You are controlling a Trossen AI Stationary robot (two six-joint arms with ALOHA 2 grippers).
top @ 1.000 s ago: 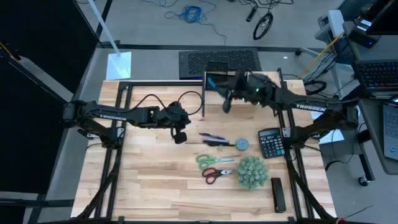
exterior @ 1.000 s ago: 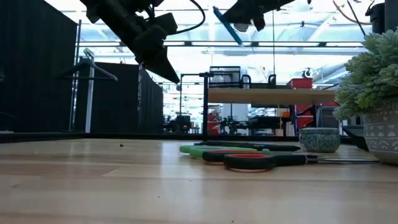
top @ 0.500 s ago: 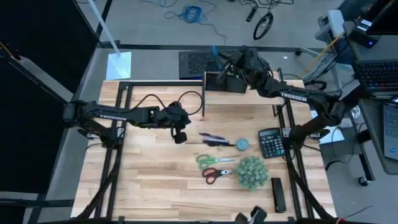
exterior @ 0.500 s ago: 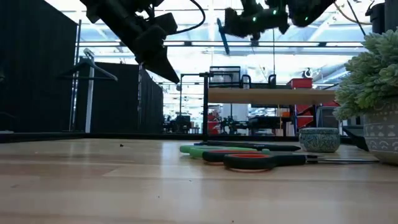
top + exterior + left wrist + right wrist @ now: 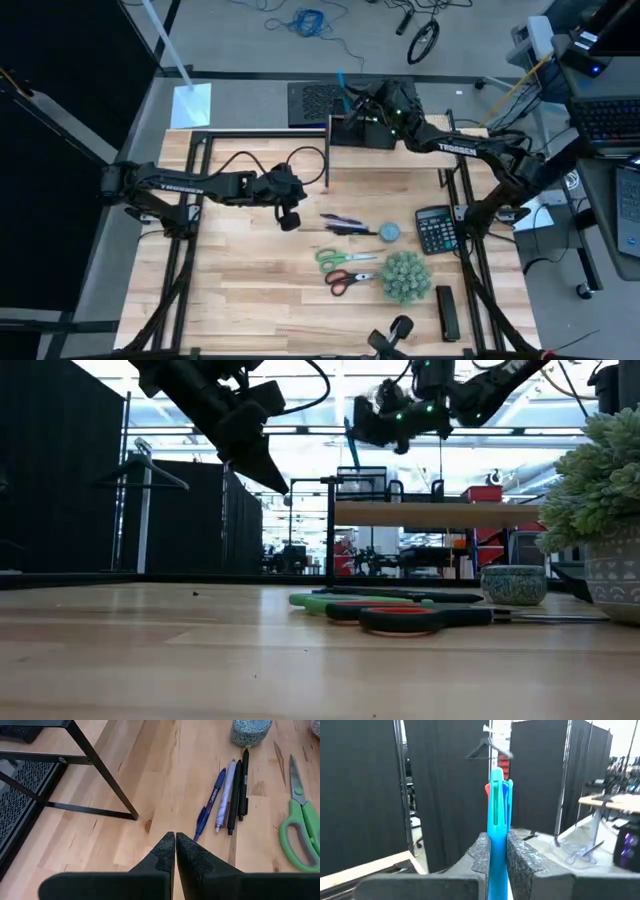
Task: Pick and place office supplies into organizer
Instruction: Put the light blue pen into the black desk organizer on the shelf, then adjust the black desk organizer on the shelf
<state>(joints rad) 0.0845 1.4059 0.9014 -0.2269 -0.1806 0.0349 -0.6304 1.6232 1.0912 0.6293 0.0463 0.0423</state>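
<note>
Organizer [image 5: 360,130] sits up on the wooden shelf riser [image 5: 400,140] at the far edge of the table [image 5: 240,290], and I'll use it as the reference point for everything else. Right gripper [image 5: 352,103] is up in the air right over the organizer, fingers clamped on a bright blue pen [image 5: 496,815], which stands roughly upright between them in the wrist view. In the low view that gripper [image 5: 362,428] hangs above the riser top.

Left gripper [image 5: 289,218] hovers over the table, down and to the left of the organizer, fingers [image 5: 165,852] pressed together with nothing in them.

Rest of the supplies are on the table in front of the organizer: a little bunch of pens [image 5: 345,224] side by side, the round blue-grey disc [image 5: 389,231] just right of them, then the green-handled scissors [image 5: 340,257] and red-handled scissors [image 5: 345,280] further from it. Fuzzy plant ball [image 5: 405,277] and calculator [image 5: 435,229] sit off to the right of those.
</note>
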